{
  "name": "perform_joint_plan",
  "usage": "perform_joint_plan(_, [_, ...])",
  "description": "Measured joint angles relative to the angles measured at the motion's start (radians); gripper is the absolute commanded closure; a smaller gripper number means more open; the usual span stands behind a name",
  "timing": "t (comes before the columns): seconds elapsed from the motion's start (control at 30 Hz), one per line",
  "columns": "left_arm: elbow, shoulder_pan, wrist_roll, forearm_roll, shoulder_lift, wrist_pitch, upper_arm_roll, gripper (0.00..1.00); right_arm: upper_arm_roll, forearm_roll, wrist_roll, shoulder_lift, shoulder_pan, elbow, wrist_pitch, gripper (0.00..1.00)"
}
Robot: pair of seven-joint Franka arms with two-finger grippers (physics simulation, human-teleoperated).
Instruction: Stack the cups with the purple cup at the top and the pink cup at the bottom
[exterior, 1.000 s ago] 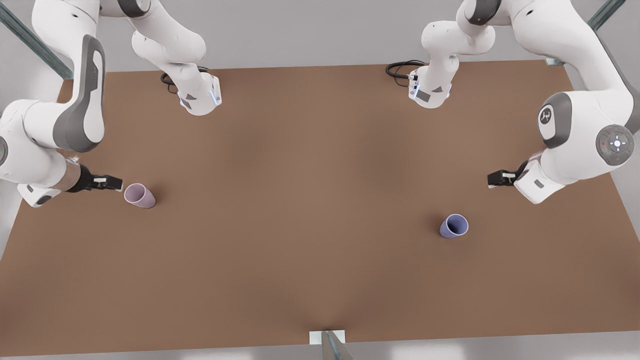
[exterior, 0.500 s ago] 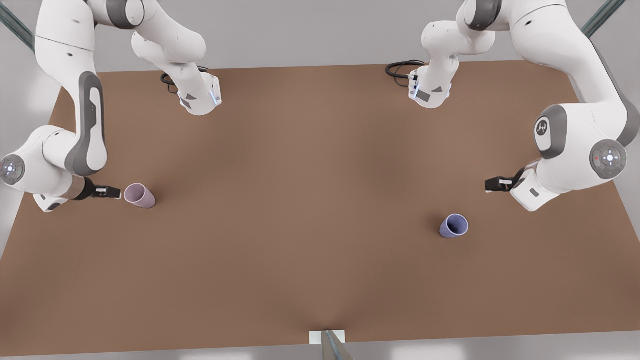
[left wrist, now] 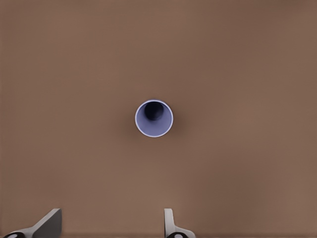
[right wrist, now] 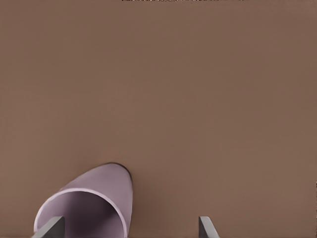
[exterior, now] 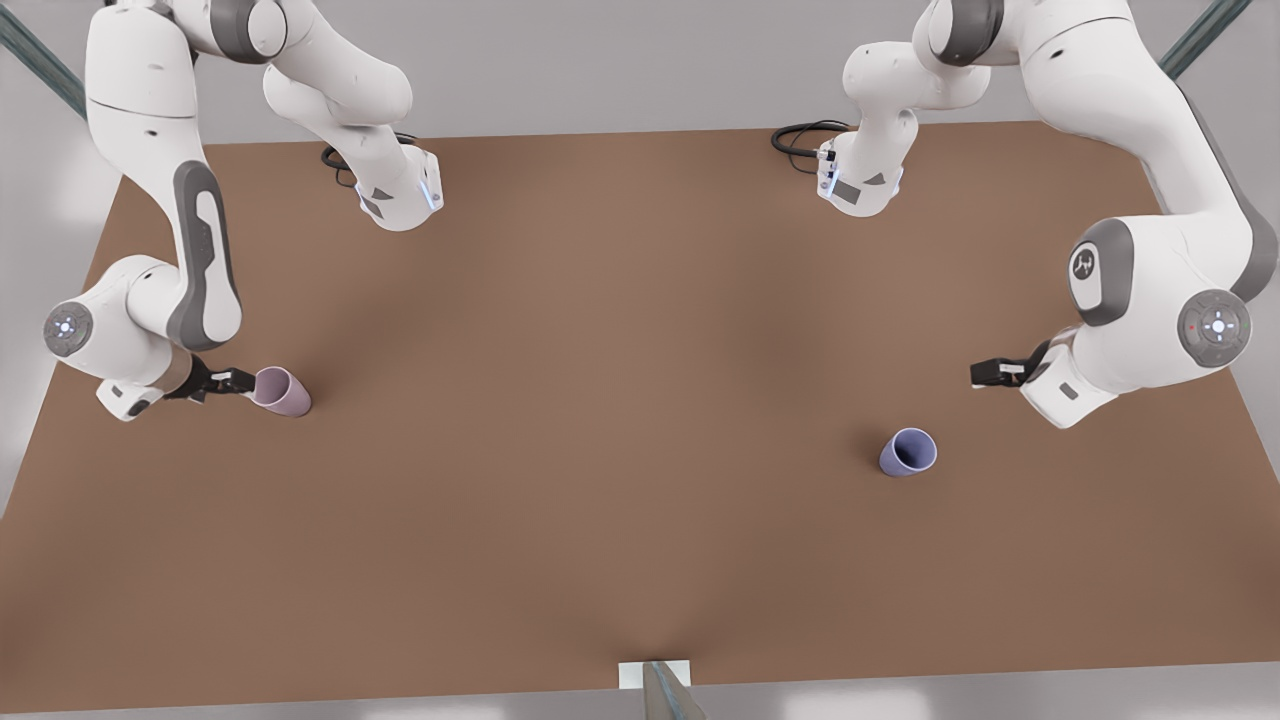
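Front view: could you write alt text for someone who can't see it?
Two white robot arms reach over a brown table. The right gripper, at the front view's left, is at the rim of an upright pink cup; the left gripper hovers apart from the upright purple cup.

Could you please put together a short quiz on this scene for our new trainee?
1. True or false: the purple cup sits inside the pink cup.
2. Which gripper is right at the pink cup's rim? A) the left gripper B) the right gripper
3. Fill in: both cups stand ___ on the table, far apart.

Key: 1 false; 2 B; 3 upright.
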Motion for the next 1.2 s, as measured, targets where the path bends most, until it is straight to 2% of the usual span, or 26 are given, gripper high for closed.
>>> perform_joint_plan(0.6, [0.000, 0.001, 0.002, 0.001, 0.018, 0.007, 0.006, 0.00, -0.005, 0.000, -0.159, 0.032, 0.000, -0.090, 0.072, 0.00])
perform_joint_plan(0.73, [0.000, 0.002, 0.002, 0.000, 0.020, 0.012, 0.012, 0.00, -0.003, 0.000, -0.179, 0.038, 0.001, -0.121, 0.100, 0.14])
perform_joint_plan(0.9, [0.000, 0.003, 0.003, -0.001, 0.025, 0.018, 0.012, 0.00, -0.003, 0.000, -0.198, 0.049, 0.001, -0.140, 0.135, 0.25])
perform_joint_plan(0.97, [0.000, 0.003, 0.003, -0.001, 0.025, 0.019, 0.012, 0.00, -0.003, 0.001, -0.205, 0.055, 0.002, -0.141, 0.146, 0.37])
perform_joint_plan(1.0, [0.000, 0.003, 0.003, -0.001, 0.025, 0.019, 0.012, 0.00, -0.003, 0.001, -0.208, 0.057, 0.002, -0.141, 0.149, 0.37])
perform_joint_plan(1.07, [0.000, 0.003, 0.003, -0.002, 0.025, 0.020, 0.012, 0.00, -0.003, 0.002, -0.213, 0.058, 0.002, -0.140, 0.154, 0.47])
perform_joint_plan(1.17, [0.000, 0.003, 0.003, -0.002, 0.024, 0.020, 0.012, 0.00, -0.002, 0.002, -0.218, 0.058, 0.004, -0.138, 0.157, 0.52])
perform_joint_plan(1.2, [0.000, 0.003, 0.003, -0.002, 0.024, 0.020, 0.012, 0.00, -0.001, 0.003, -0.219, 0.058, 0.004, -0.136, 0.157, 0.57])
